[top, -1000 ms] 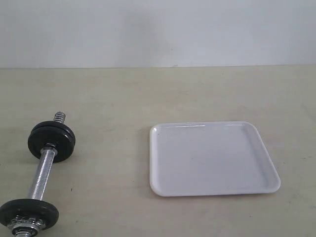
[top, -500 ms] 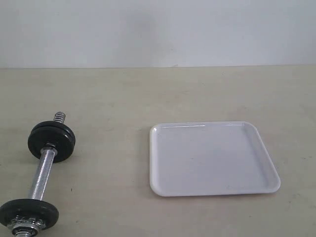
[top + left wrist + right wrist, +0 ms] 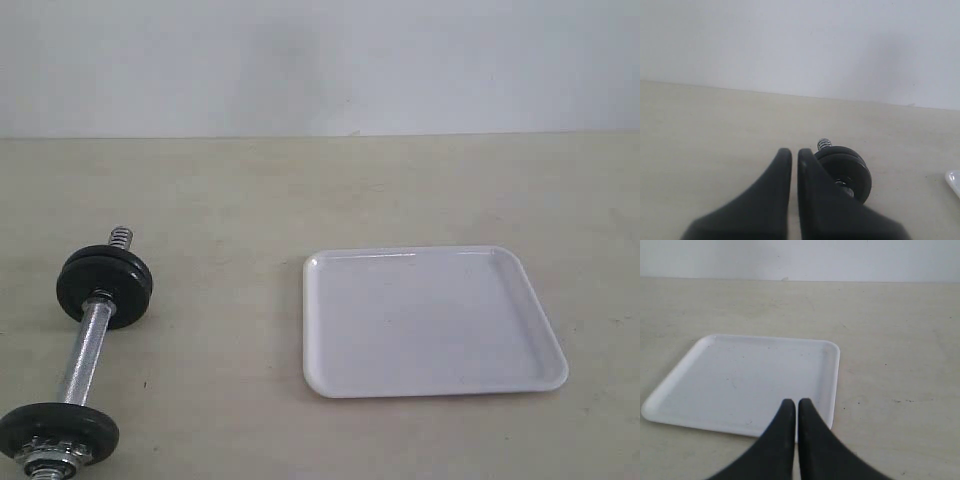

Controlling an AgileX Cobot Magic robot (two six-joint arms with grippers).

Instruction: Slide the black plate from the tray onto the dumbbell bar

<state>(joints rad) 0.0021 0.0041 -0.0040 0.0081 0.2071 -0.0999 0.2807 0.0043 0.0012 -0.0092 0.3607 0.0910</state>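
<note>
Both grippers are closed with nothing between the fingers. The left gripper (image 3: 794,152) shows its two black fingers almost touching, and the right gripper (image 3: 792,402) shows the same. Neither one appears in the exterior view, so I judge that both arms are held back at the near side of the table (image 3: 250,190).

The tray (image 3: 430,320) lies right of the middle and its white surface is bare. I see no black plate on it, and no loose plate elsewhere on the table. The dumbbell bar (image 3: 82,350) lies at the left, running from near to far, with a near disc (image 3: 58,430) and a far disc (image 3: 104,287) on it. A short threaded end (image 3: 121,238) sticks out beyond the far disc. The far disc looks rather thick, but I cannot tell if it is one disc or two pressed together.

So I cannot say with certainty which step is in hand. Either the plate sits on the bar and the task is finished, or the plate is not in the scene. The next move calls first for finding the plate. If it lies on the tray, the right gripper must open, take it by the rim and line its hole with the threaded end, while the left gripper steadies the bar.
</note>
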